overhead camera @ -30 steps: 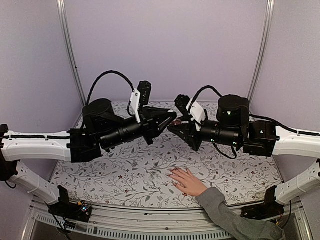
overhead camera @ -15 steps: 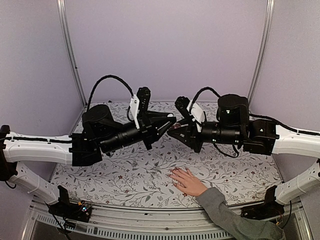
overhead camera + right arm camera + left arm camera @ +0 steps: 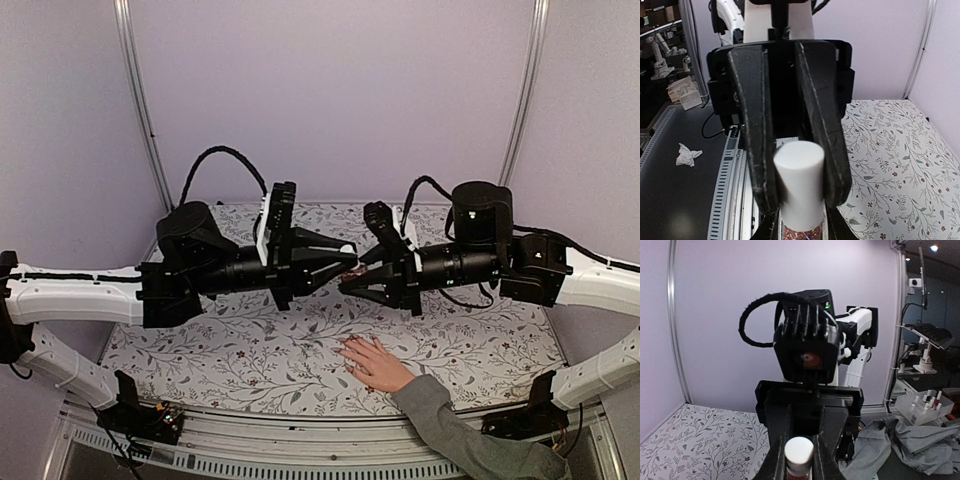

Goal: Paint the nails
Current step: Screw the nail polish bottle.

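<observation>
Nails (image 3: pixel 342 347) sit at the tips of a hand (image 3: pixel 373 364) that lies flat, palm down, on the tabletop (image 3: pixel 220 350) near its front edge, right of the middle. From the top view they are too small to tell apart or to judge their colour. The hand's digits are spread and point left and away from the arm bases. A grey sleeve (image 3: pixel 450 430) runs from the wrist toward the lower right corner.

Above and behind the hand, well apart from it, the two arms lie roughly horizontal and meet tip to tip in mid-air. Between them is a small bottle (image 3: pixel 802 233) of coppery glitter polish with a white cap (image 3: pixel 799 182). The left fingers (image 3: pixel 336 267) are closed narrow on the bottle at its cap. In the right wrist view they come down from the top and press the white cylinder on both sides. The right fingers (image 3: pixel 358 282) are closed narrow too, on the glittery body, of which only a sliver shows at the bottom edge of that view. In the left wrist view the cap's round white end faces the camera between dark fingers, with a bit of reddish bottle beneath it.

The tabletop is pale, printed with leafy sprigs and small flowers, and lilac walls stand behind it. Beyond the table's side, the left wrist view shows a crumpled grey cloth (image 3: pixel 912 440) and a tray (image 3: pixel 920 407) of small bottles.
</observation>
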You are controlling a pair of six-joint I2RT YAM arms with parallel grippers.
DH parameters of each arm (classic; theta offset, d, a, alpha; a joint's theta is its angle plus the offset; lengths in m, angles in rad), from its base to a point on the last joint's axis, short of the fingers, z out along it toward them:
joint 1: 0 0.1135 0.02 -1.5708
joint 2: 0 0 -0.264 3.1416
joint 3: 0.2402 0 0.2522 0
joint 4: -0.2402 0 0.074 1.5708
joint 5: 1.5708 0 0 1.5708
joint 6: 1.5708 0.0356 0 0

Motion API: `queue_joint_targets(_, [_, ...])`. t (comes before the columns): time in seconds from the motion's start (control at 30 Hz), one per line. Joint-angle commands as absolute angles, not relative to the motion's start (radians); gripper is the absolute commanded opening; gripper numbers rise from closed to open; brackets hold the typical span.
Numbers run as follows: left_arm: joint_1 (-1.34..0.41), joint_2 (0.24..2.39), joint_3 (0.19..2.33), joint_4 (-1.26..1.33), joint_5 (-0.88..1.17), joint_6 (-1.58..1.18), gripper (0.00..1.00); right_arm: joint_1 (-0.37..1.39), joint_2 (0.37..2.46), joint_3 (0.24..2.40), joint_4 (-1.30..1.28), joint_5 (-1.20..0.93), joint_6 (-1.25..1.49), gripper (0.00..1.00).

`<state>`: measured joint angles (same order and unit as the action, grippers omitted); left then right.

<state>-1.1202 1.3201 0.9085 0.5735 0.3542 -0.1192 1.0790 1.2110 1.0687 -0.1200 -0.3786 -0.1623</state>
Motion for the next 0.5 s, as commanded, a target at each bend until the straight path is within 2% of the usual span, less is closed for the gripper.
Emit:
queue_joint_targets(0.0, [-1.120, 1.377, 0.879, 0.430, 0.584, -0.079, 0.00, 1.091, 1.159, 1.111, 0.065, -0.590, -0.211, 0.00])
queue_joint_targets(0.47, [-1.096, 1.496, 0.959, 0.332, 0.929, -0.009, 0.00, 1.092, 1.166, 1.134, 0.056, -0.973, -0.284, 0.00])
